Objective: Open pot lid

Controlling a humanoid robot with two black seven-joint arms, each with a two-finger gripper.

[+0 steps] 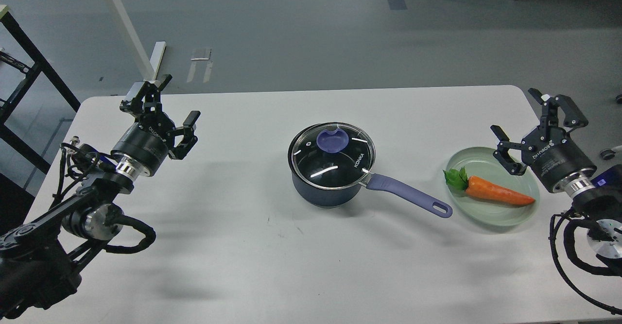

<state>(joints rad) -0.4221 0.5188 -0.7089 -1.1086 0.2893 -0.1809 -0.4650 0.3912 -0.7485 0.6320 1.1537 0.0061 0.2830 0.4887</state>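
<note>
The lid [332, 155] sits closed on the pot [320, 188], so the knob [332, 140] is free, because both the left gripper [178, 104] and the right gripper [517, 120] wait open and empty, well apart from it.

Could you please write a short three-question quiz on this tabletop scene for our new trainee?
1. True or false: the lid sits on the pot.
2. What lies on the plate? A) spoon B) carrot C) nothing
3. Toward which side of the robot does the pot handle point?

Key:
1. True; neither the left gripper nor the right gripper touches it, both open.
2. B
3. Its right, toward the plate.
</note>
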